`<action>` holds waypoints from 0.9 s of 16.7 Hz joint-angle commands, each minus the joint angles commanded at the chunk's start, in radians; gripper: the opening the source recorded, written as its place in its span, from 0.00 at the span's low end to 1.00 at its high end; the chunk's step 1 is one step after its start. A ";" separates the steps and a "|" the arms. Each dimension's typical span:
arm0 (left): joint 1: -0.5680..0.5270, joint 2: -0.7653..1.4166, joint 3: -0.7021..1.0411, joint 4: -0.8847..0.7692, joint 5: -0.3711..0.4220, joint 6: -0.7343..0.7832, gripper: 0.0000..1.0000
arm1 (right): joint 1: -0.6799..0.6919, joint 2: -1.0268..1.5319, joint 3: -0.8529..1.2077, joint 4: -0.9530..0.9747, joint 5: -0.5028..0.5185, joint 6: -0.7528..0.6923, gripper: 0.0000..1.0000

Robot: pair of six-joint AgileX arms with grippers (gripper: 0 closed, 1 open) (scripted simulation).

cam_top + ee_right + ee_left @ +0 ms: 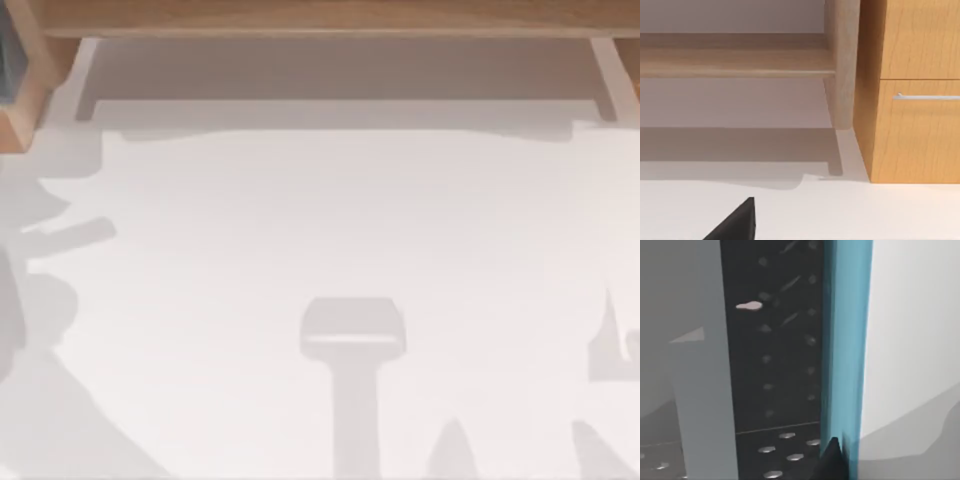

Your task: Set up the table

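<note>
The white surface (330, 230) lies bare below the wooden shelf (320, 15). Neither arm shows in the top view; the left one is farther out from the middle. I cannot tell the state of the fingers on either arm.

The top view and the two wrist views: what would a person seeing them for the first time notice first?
First comes the broad white table, crossed by grey shadows. Next is the light-brown wooden shelf along the far edge of the table; the right wrist view shows it close, beside a wooden drawer with a metal handle. In the left wrist view, a bright blue upright panel stands next to a dark plate with holes.
</note>
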 joint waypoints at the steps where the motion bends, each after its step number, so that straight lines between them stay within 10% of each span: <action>1: 0.000 0.000 0.000 0.000 0.000 0.000 0.45 | 0.000 0.000 0.000 0.000 0.000 0.000 1.00; 8: 0.000 0.000 0.000 0.000 0.000 0.000 0.98 | 0.000 0.000 0.000 0.000 0.000 0.000 1.00; 15: 0.000 0.000 0.000 0.000 0.000 0.000 1.00 | 0.000 0.000 0.000 0.000 0.000 0.000 1.00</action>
